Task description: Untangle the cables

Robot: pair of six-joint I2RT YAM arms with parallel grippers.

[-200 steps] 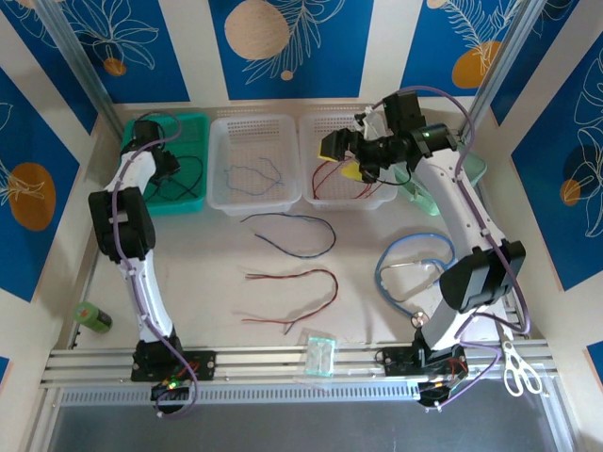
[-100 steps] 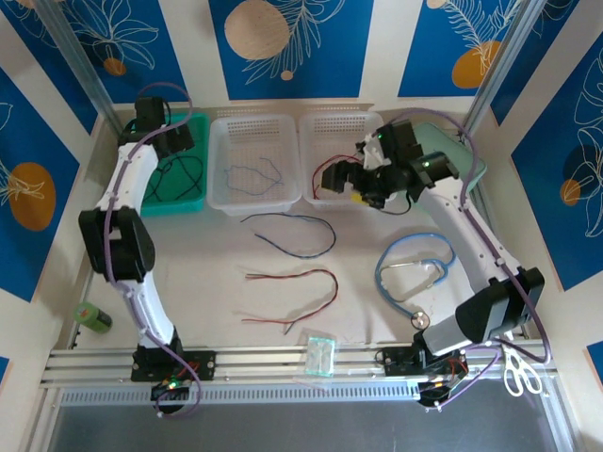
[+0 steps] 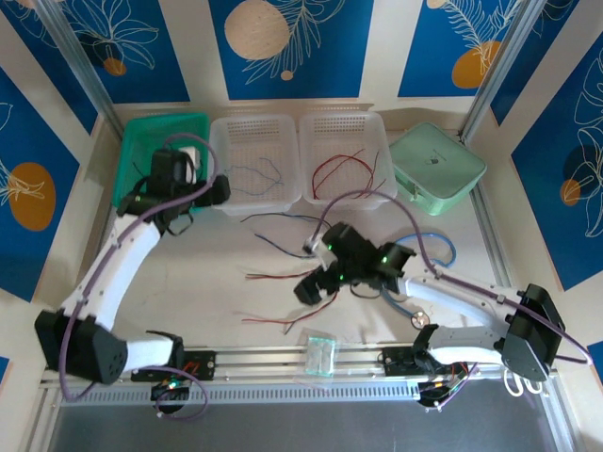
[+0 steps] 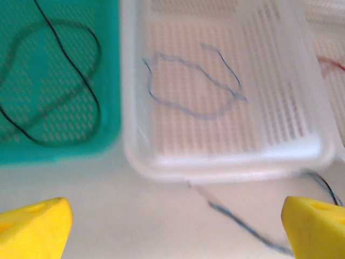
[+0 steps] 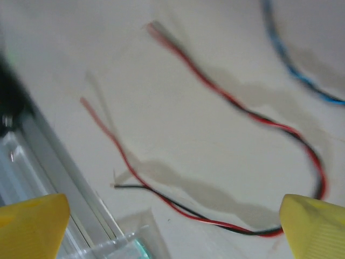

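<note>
The cables lie spread out. A black cable (image 4: 89, 91) rests in the green tray (image 3: 141, 141), a blue one (image 3: 250, 174) (image 4: 188, 110) in the middle white basket (image 3: 252, 127), and a red one (image 3: 344, 169) in the right basket (image 3: 341, 122). On the table, a blue-and-black pair (image 3: 283, 250) (image 5: 294, 67) curves in front of the baskets. A red-and-black pair (image 3: 278, 322) (image 5: 242, 110) loops nearer the front. My left gripper (image 3: 215, 193) (image 4: 178, 226) hangs open and empty before the middle basket. My right gripper (image 3: 311, 287) (image 5: 175, 226) hovers open and empty over the red-and-black pair.
A light-blue stethoscope (image 3: 429, 250) lies right of the loose pairs, partly under my right arm. A mint case (image 3: 438, 168) sits at the back right. A clear plastic bag lies at the front rail (image 3: 264, 363), and scissors (image 3: 516, 377) lie at the front right.
My left gripper left the green tray, opened, and swung up in front of the middle basket. My right arm came from the right basket down over the red-and-black pair.
</note>
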